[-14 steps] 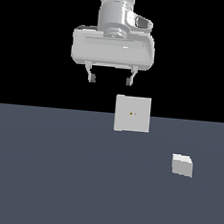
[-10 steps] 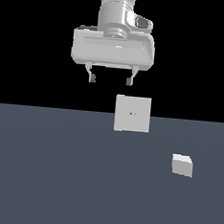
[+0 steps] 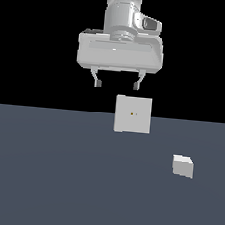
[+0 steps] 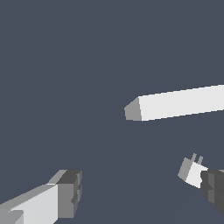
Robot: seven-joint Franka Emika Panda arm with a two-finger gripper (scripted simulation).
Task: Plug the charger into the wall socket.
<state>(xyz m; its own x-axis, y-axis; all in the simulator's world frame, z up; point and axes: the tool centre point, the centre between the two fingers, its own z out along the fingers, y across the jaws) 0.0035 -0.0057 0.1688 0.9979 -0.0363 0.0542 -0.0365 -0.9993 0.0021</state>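
Shifted slightly toward the exterior view's right since half a second ago, the white Franka gripper [image 3: 117, 84] hangs high above the dark grey surface [image 3: 55, 177], nearer the side where the small plain white-grey boxy charger [image 3: 183, 166] lies. Nothing else altered: block and panel unmoved. Reads as an early approach toward the pickup, with the grasp not yet begun and the plugging far off.

Spread wide, the two dark-tipped fingers [image 3: 98, 82] hold nothing and touch nothing; plain empty space between them in the wrist view.

Resting on the surface, well to the exterior view's right of and nearer the camera than the flat upright pale grey square wall socket [image 3: 133, 114], the charger sits well apart from the fingers. Visible in the wrist view [image 4: 189, 171] with two short prongs, partly hidden behind one fingertip [image 4: 214, 188]. Socket seen edge-on there [image 4: 179, 103] as a long pale bar.
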